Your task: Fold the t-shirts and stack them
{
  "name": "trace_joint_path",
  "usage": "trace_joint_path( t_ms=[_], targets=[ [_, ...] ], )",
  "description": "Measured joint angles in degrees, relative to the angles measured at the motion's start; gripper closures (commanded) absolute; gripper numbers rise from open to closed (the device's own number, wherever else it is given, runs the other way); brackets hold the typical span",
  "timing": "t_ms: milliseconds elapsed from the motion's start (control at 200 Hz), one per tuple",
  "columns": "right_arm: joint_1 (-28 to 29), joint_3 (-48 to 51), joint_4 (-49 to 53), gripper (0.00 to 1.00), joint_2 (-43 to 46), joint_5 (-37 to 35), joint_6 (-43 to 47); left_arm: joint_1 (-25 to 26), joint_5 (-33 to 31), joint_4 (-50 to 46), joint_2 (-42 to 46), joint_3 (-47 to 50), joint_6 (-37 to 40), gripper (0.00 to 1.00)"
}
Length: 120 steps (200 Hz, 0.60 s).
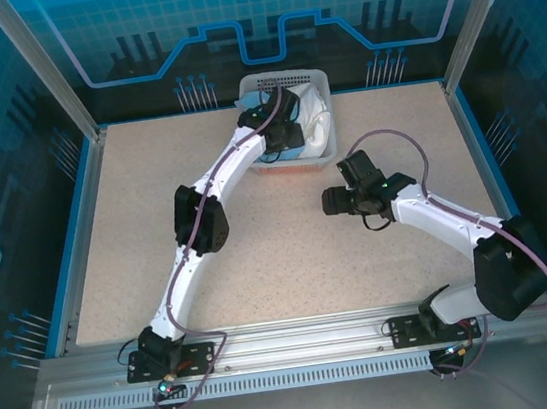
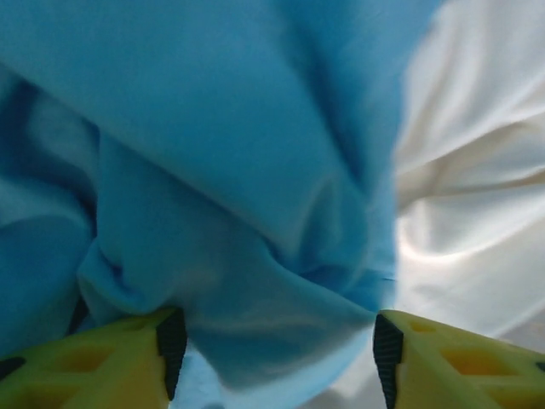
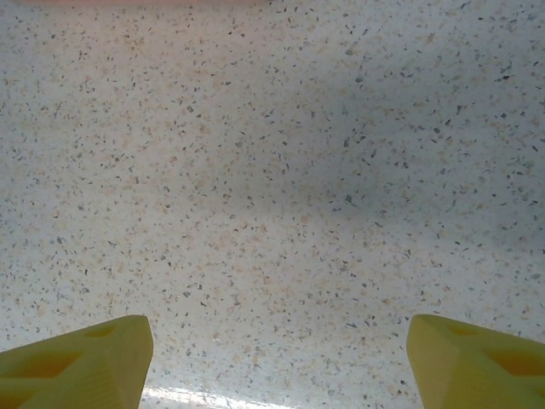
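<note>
A light blue t-shirt [image 2: 238,170] lies bunched in the white lattice basket [image 1: 285,81], with a white t-shirt [image 2: 477,170] next to it on the right. My left gripper [image 1: 283,139] is reached down into the basket. Its jaws [image 2: 272,345] stand apart on either side of a raised fold of the blue cloth, and the black pads [image 2: 387,345] are at the fold's edges. The white t-shirt [image 1: 316,124] shows at the basket's right side. My right gripper [image 1: 331,200] hovers open over the bare speckled table [image 3: 272,170], with nothing between its fingers [image 3: 277,362].
The basket stands at the back middle of the speckled table [image 1: 152,200]. Blue rails and metal posts frame the table's edges. The left arm stretches diagonally from its base to the basket; the right arm bends in from the right.
</note>
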<state>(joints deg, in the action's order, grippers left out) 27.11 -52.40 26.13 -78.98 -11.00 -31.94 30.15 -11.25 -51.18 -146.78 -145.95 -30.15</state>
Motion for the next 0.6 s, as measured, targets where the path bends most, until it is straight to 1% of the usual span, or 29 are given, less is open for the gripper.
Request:
trace_joint_path(
  t_ms=[175, 220, 325, 410, 520, 600],
  targets=[
    [0.0, 0.9, 0.1, 0.21, 1.2, -2.3, 0.0, 0.0, -0.1, 0.7, -0.4, 0.0, 0.3, 0.92],
    [0.0, 1.0, 0.3, 0.21, 1.8, -2.9, 0.0, 0.0, -0.1, 1.2, -0.2, 0.3, 1.0, 1.0],
    [-0.2, 1.0, 0.5, 0.21, 3.0, -3.8, -0.2, 0.2, -0.1, 3.1, 1.4, 2.7, 1.7, 1.0],
    [-0.6, 1.4, 0.4, 0.21, 4.0, -4.2, -0.5, 0.4, -0.1, 5.4, 4.4, 5.4, 3.0, 1.0],
    [-1.6, 2.3, 1.2, 0.21, 5.1, -4.6, -1.1, 1.0, -0.2, 10.0, 11.3, 10.3, 5.3, 1.0],
    [-2.6, 2.4, 1.7, 0.2, 5.2, -4.7, -1.5, 1.6, -0.1, 13.9, 18.3, 13.5, 7.4, 1.0]
  ],
)
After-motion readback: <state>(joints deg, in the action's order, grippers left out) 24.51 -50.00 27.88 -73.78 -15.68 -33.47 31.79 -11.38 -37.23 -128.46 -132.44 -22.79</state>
